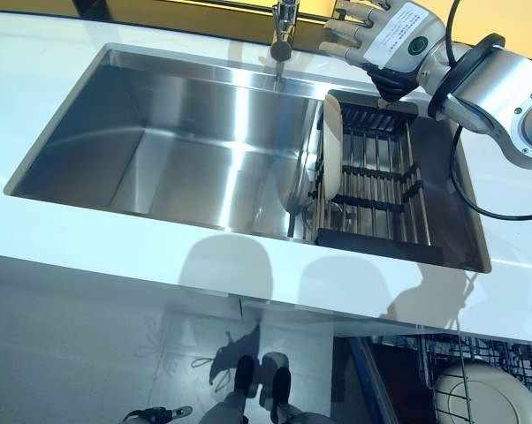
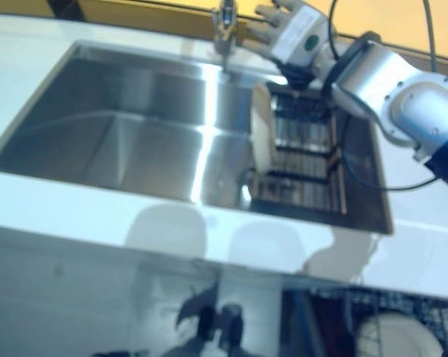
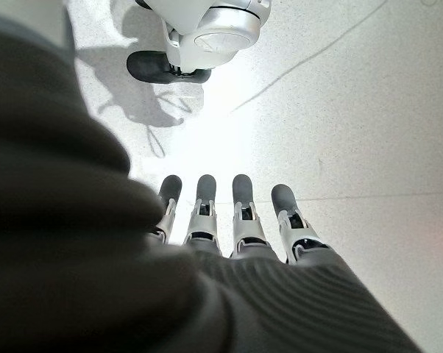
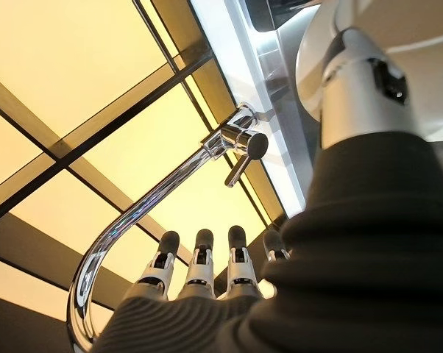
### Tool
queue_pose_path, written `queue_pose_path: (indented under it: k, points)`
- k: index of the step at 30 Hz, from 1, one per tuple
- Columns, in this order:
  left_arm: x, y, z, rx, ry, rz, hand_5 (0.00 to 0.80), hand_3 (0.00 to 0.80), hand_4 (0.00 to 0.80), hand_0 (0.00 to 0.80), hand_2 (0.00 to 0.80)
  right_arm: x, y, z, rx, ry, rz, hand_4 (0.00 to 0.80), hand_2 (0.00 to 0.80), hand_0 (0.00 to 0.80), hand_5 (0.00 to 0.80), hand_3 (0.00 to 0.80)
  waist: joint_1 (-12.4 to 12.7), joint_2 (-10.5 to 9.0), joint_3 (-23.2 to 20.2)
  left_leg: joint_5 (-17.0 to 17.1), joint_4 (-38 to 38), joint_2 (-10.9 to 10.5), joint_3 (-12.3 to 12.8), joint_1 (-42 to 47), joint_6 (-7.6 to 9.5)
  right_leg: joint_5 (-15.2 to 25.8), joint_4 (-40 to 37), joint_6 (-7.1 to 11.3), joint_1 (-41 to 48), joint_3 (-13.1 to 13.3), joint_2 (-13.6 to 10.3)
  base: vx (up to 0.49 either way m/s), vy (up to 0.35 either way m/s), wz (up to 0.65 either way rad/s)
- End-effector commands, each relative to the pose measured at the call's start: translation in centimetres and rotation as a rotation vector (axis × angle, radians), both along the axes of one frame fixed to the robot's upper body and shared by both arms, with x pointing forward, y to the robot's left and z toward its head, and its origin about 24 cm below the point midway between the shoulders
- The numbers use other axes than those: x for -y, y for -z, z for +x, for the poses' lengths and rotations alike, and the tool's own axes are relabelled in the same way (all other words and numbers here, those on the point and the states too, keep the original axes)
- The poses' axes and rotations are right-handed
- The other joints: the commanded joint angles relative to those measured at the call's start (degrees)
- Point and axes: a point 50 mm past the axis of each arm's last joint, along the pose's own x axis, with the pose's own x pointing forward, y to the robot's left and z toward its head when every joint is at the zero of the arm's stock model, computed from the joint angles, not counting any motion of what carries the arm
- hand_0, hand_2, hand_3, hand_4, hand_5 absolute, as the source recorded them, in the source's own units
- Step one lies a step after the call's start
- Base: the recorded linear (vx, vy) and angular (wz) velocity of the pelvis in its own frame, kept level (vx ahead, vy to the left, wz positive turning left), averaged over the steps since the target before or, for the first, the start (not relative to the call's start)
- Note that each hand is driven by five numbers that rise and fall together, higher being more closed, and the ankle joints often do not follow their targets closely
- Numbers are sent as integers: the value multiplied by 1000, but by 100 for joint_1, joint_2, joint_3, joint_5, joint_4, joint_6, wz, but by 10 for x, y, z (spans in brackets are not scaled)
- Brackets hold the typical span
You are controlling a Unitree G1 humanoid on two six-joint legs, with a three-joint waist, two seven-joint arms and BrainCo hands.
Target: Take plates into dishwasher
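A cream plate (image 1: 332, 146) stands on edge at the left end of a dark wire drying rack (image 1: 376, 177) in the right part of the steel sink (image 1: 186, 132); it also shows in the right eye view (image 2: 263, 134). My right hand (image 1: 368, 35) is open and empty, raised above the rack's far end near the tap, apart from the plate. Its straight fingers (image 4: 199, 257) show in the right wrist view. My left hand (image 3: 229, 220) hangs open over the floor, holding nothing. A white plate (image 1: 487, 393) stands in the dishwasher basket (image 1: 443, 353) at the lower right.
A chrome tap (image 1: 284, 31) stands at the sink's back rim, just left of my right hand. The white counter (image 1: 116, 265) runs along the sink's front edge. The left part of the sink holds nothing.
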Motion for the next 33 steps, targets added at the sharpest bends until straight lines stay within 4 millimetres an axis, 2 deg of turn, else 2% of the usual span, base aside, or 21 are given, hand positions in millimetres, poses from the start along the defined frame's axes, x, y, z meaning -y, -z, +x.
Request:
queue_pose_path:
  k: [1,20,33]
  points:
    - [-9,1,-13,-33,-13,33,0,0,0,0,0,-2,-22,-9,50,-11,46,0,0,0,0,0,56,-210,-121,-465,-23,102,214,105,-211,-87,-7,489,21,-73,-174,0,0,0]
    - [-5,1,-8,-5,-4,13,0,0,0,0,0,-17,-3,-8,-25,-6,-61,0,0,0,0,0,63,-158,-1,-465,-23,113,258,65,-220,-94,-7,473,-21,-99,-182,0,0,0]
    - [-5,2,-10,-3,-5,5,0,0,0,0,0,-16,13,-7,-85,-12,-90,0,0,0,0,0,54,-157,32,-470,-23,122,290,74,-229,-97,-7,472,-15,-124,-185,0,0,0]
